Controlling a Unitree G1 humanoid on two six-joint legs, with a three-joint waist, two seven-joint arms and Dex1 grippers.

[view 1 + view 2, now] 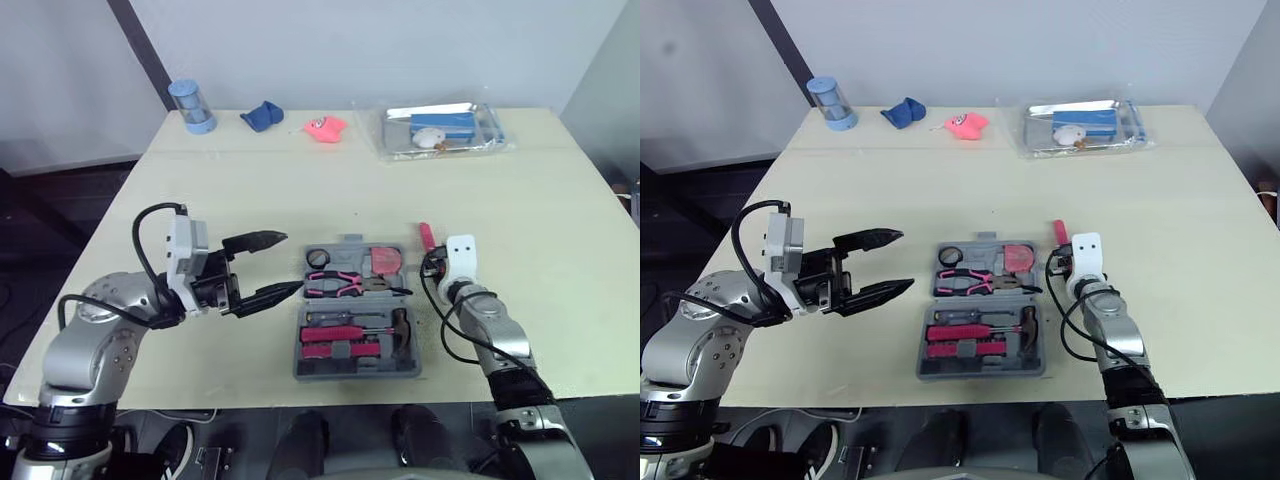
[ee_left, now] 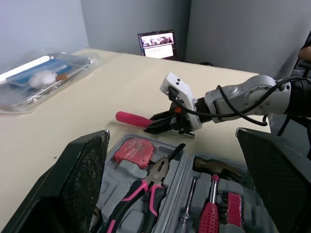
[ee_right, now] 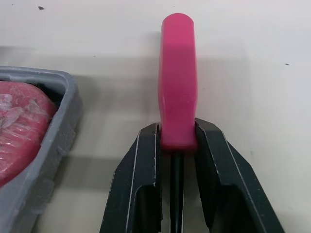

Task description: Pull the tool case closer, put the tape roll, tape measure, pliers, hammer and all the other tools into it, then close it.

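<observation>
Table: broad pale table, carrying everything.
Tool case: open grey plastic tool case at my near edge; pink-handled pliers and hammer seated inside.
Left jaws: spread wide, empty, hovering just left of the case.
Right jaws: closed on the slim pink-handled tool at its handle's base, just beside the case's right wall.
Risk: gripped at its handle's base, the tool may pivot or catch the wall and miss its slot, which I judge would block the lid.
</observation>
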